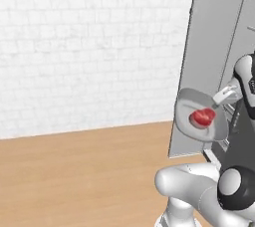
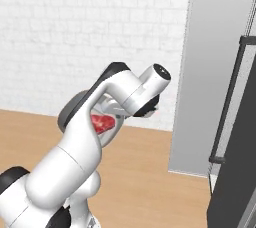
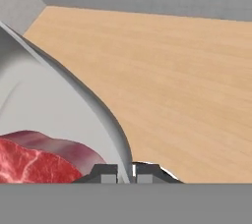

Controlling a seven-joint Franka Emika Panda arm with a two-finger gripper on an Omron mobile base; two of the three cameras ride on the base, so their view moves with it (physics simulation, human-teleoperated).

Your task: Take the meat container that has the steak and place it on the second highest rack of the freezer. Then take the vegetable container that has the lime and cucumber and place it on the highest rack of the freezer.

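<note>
A: The left base view has the meat container whole at centre right, tilted, the steak on it, before the freezer door. The right base view hides most behind the arm; the steak and parts of the container peek out.

B: And the gripper?

A: Bottom centre of the hand view, clenched on the container's rim, steak lower left.

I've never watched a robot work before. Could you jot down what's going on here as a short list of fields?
Holding: meat container, a shallow grey tray, pinched at its rim
Contents: steak, red, lying in the tray
Gripper: shut on the tray's rim
Height: tray carried in the air above the wooden floor
Nearby: freezer, tall and grey, its door standing open
Backdrop: white brick wall
</note>
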